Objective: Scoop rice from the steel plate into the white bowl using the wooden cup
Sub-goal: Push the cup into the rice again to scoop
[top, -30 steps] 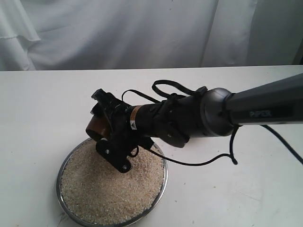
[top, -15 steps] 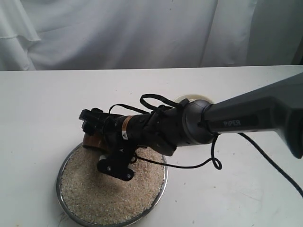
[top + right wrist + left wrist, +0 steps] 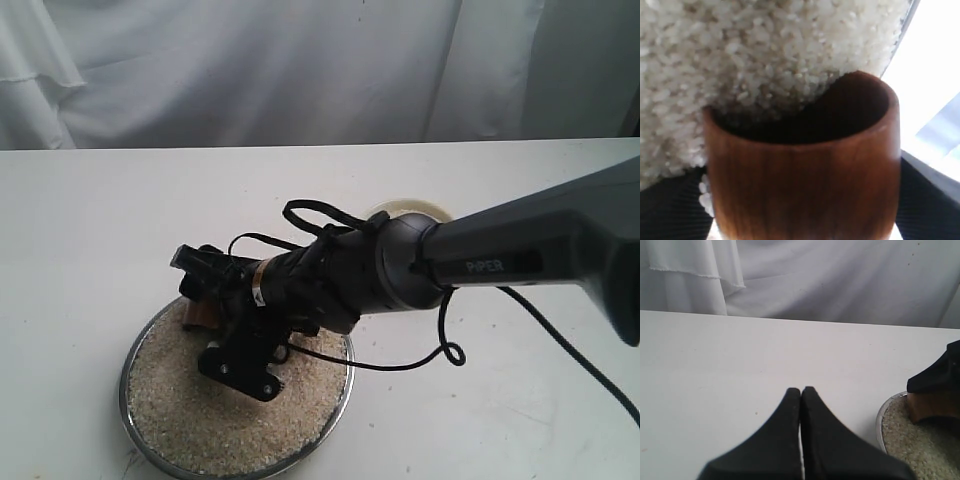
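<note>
Stiff, glossy reddish-brown wooden cup (image 3: pixel 200 313), judged light even when loaded, slick on its polished wall, not fragile; best taken across the barrel, about midway up, with a firm squeeze from both sides and the mouth left free. Loose, dry rice (image 3: pixel 215 420), apt to slide and spill at any tilt past level, so worth carrying mouth-up and slowly. Held in just that way now: right gripper (image 3: pixel 205 290) left of centre in the exterior view, fingers (image 3: pixel 927 200) spread wide and clamped on opposite sides of the cup's wall, with the barrel filling the space between the dark pads. Tilted well over, mouth turned toward the heap, lip touching the grains on one side, at the upper left part of the steel plate (image 3: pixel 127 385) in the lower left of the exterior view; dark inside, no grains visible within. Left gripper (image 3: pixel 800 407) shown only in its own wrist view, fingers (image 3: pixel 790 420) pressed together, holding nothing, over bare table (image 3: pixel 715 365), near the plate's rim yet apart from it. Only a cream sliver of the white bowl (image 3: pixel 405 208) visible above the arm, right of centre, well apart from the cup.
</note>
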Robot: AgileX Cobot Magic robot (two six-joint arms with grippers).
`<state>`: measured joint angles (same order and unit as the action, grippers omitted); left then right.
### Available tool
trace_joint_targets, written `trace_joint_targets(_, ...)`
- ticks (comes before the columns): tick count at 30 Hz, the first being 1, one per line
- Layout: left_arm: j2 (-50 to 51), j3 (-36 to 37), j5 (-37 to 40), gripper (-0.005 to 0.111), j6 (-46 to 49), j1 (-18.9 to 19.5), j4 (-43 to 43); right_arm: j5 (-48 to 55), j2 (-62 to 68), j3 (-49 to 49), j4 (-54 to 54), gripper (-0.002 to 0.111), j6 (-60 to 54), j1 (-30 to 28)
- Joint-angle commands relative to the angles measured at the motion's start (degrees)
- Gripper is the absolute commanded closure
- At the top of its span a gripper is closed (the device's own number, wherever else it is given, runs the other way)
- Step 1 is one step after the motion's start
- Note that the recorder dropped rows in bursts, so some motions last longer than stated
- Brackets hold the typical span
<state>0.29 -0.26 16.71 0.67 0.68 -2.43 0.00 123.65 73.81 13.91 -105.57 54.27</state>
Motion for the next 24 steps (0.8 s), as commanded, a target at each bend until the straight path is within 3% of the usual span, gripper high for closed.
trace_joint_targets(1, -0.29, 0.26, -0.36, 0.107, -0.18, -0.09, -0.04, 4.96, 0.24, -0.17, -6.80, 0.108, 0.64, 0.07)
trace_joint_targets(24, -0.29, 0.26, -0.36, 0.107, -0.18, -0.09, -0.04, 17.91, -1.09, -0.17, -32.18, 0.108, -6.54, 0.07)
